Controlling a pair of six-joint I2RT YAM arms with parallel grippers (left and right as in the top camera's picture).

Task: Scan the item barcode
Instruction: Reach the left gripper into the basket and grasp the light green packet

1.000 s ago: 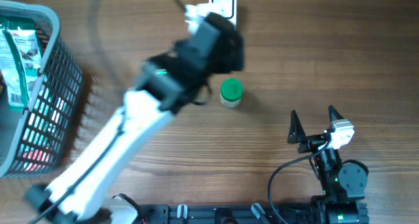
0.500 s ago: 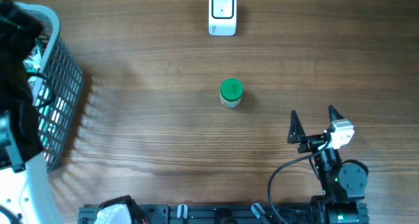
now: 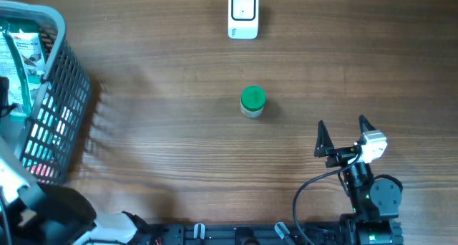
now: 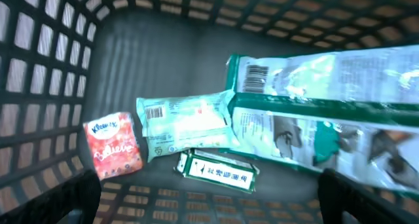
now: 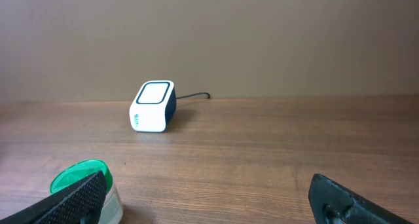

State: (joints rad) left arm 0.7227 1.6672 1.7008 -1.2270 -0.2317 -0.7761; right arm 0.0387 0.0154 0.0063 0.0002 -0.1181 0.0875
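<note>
Pick stage, judging by the pose: nothing at the scanner yet. Wooden tabletop [image 3: 179, 152], with a grey mesh basket [image 3: 68, 94] at its far-left corner, hard on the left edge. Left gripper [image 4: 209, 185] poised over the basket's mouth, looking straight down inside, jaws at full spread, nothing between them. Right gripper [image 3: 343, 139] close to the near-right corner, likewise spread wide and empty, facing the far edge. Next move, as a guess: choose one item, drop between the basket walls, close on it without dragging its neighbours, lift clear, then turn the barcode toward the white barcode scanner [image 3: 242, 14] at the middle of the far edge. Inside the basket, biggest first: long green-and-white pouch [image 4: 340, 126], glossy, propped along one wall and leaning over the rest, barcode printed near one end; pale teal wipes pack [image 4: 186, 122], soft, flat on the floor, barcode face-up at one end, partly tucked under the pouch; red Kleenex tissue pack [image 4: 112, 145] just beside it, near the opposite wall; slim green-and-white carton [image 4: 216, 171] touching the wipes pack's edge. Likely easiest grabs: tissue pack or carton, both uncovered. Also a small green-lidded jar [image 3: 252, 102], upright about mid-tabletop, between scanner and right gripper, apart from both, no barcode visible from above.
</note>
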